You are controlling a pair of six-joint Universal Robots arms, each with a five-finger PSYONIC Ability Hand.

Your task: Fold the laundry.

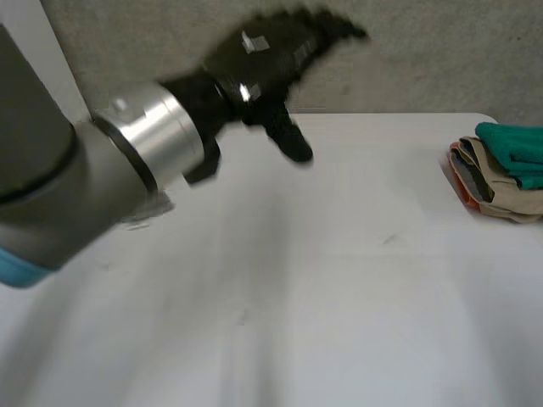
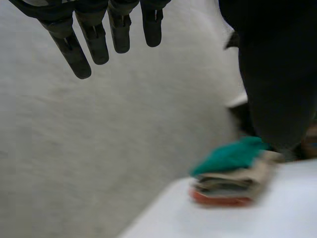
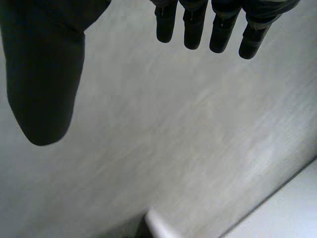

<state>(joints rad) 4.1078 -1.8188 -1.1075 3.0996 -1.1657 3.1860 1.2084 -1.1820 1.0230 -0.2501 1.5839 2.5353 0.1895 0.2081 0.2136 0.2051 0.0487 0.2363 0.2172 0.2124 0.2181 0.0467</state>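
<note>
Teal cloth tops the small stack of folded laundry [image 1: 501,174], with beige layers under it and an orange-red piece at the bottom. The stack sits at the far right edge of the flat white table [image 1: 339,280], close to the corner. Part of it is cut off by the head view's edge, so I cannot tell which way its long axis runs.

The black left hand [image 1: 263,55] hangs above the far middle of the table, in front of the speckled grey wall [image 1: 441,51]. It is released and grasps nothing: its fingers [image 2: 94,44] are straight and spread, and its thumb [image 2: 277,74] stands apart from them. From this hand the stack lies off to the robot's right and lower down, well apart. In the left wrist view it shows out past the tip of the thumb.

The black right hand [image 3: 44,74] is released too, fingers [image 3: 193,29] straight, thumb wide, holding nothing. Its wrist view looks at the grey wall, with a strip of table edge beyond the fingertips.

The stack lies on the right arm's side, so I judge a reach from that arm would be shorter, while the left would have to cross the table. Every piece in the stack looks already folded, so the task seems far along
</note>
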